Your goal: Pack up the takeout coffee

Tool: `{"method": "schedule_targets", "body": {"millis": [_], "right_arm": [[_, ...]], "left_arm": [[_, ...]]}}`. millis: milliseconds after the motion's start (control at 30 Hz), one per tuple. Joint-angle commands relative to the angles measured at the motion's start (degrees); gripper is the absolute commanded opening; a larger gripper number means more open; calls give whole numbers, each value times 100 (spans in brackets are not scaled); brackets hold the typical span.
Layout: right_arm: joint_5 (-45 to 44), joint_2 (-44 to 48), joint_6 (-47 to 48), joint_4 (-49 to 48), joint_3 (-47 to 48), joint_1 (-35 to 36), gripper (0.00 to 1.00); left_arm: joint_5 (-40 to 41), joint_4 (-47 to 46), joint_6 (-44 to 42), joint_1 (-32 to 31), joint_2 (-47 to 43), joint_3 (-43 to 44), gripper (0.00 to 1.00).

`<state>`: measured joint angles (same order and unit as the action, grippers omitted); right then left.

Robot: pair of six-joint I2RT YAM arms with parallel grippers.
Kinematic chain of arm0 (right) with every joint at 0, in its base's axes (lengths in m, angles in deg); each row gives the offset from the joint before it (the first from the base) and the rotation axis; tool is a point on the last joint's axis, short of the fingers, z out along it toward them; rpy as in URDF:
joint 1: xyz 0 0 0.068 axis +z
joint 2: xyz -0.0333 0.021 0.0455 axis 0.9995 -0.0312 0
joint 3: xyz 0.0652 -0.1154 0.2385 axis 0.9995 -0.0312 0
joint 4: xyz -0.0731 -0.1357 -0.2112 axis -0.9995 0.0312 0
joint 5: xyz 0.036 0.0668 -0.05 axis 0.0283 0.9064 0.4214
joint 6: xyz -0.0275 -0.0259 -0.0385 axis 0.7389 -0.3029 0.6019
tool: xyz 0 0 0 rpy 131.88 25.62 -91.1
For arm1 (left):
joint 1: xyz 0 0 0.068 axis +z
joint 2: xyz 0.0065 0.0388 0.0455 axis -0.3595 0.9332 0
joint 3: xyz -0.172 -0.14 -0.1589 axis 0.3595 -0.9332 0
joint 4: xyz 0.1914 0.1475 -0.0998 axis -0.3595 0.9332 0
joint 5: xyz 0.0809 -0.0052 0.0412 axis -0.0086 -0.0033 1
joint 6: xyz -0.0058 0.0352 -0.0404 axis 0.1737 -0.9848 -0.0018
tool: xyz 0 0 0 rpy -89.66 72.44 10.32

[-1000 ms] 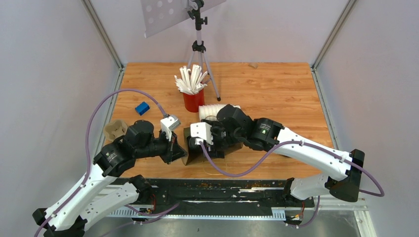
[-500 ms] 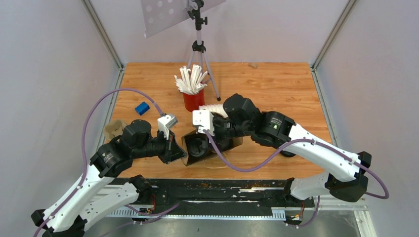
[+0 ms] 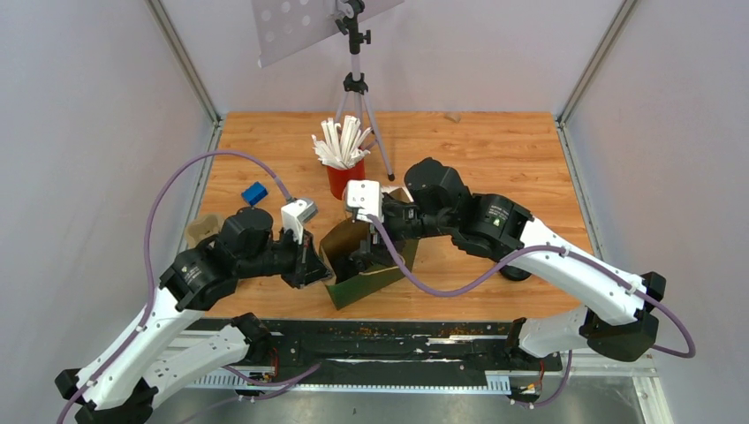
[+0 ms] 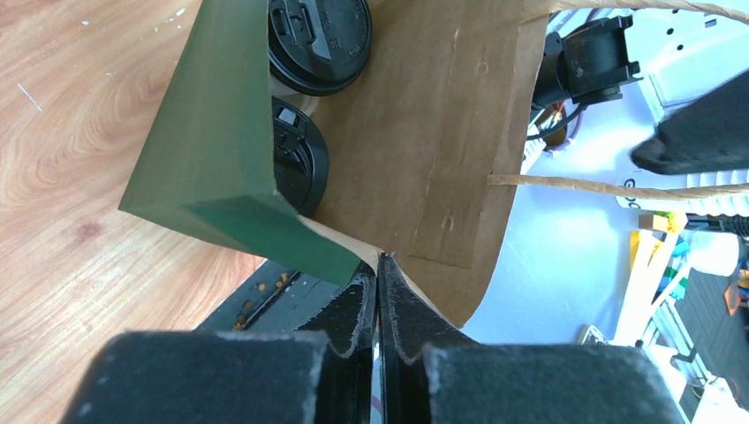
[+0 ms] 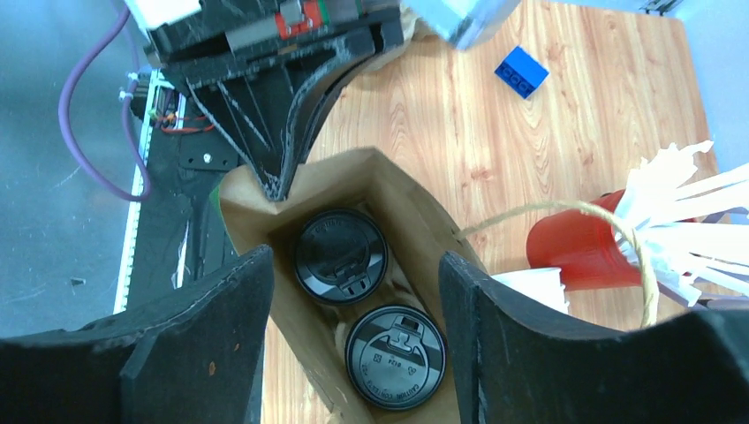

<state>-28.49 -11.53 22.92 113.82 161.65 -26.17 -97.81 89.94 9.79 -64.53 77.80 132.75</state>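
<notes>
Two pincers work at the paper bag (image 3: 366, 284) — left gripper (image 4: 380, 265) pressed together on a corner fold of the bag's rim, right gripper (image 5: 356, 265) spread apart over the open mouth, holding nothing. Inside the bag sits the takeout coffee (image 5: 340, 256) under its black lid, beside a second lidded cup (image 5: 395, 356); both lids face the mouth and the cup walls are mostly hidden. The bag stands tilted, near-centre on the wood table (image 3: 495, 159). Red cup of straws (image 3: 344, 179) is just beyond it — blue block (image 3: 254, 193) far-left, cardboard carrier (image 3: 205, 231) at the left edge.
</notes>
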Motion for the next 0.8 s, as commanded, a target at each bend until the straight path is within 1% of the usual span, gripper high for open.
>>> {"method": "schedule_targets", "body": {"millis": [0, 100, 133, 200, 267, 333, 467, 567, 633, 667, 700, 767], "right_arm": [[59, 192, -290, -651, 147, -52, 69], [-71, 232, -371, -755, 147, -57, 71], [-139, 259, -414, -801, 147, -56, 72], [-270, 314, -502, -930, 135, -60, 75], [-469, 376, -606, -1098, 94, -62, 78], [-637, 422, -695, -1236, 11, -61, 80], [-1101, 494, -969, -1484, -36, -63, 88], [-1522, 563, -1224, -1592, -25, -62, 100], [-1779, 640, -1383, -1609, -56, -65, 100], [-1890, 687, -1452, -1613, -113, -61, 100], [-1970, 744, -1509, -1619, -176, -61, 100], [-2239, 902, -1619, -1622, -341, -61, 100]], "left_arm": [[112, 45, 6, -22, 133, 188, 9], [174, 23, -3, -22, 110, 187, 12], [219, 22, 4, -22, 101, 191, 15], [300, 22, -12, -22, 77, 224, 24], [434, 39, -52, -22, 35, 294, 36], [687, 69, -158, -22, 2, 419, 46], [1562, 224, -631, -22, 82, 907, 64], [2337, 383, -992, -26, 364, 1436, 75], [2717, 446, -1185, -23, 630, 1813, 87], [2821, 466, -1283, -22, 777, 2043, 96], [2883, 470, -1372, -22, 913, 2187, 99], [2958, 432, -1483, -24, 1105, 2356, 100]]}}
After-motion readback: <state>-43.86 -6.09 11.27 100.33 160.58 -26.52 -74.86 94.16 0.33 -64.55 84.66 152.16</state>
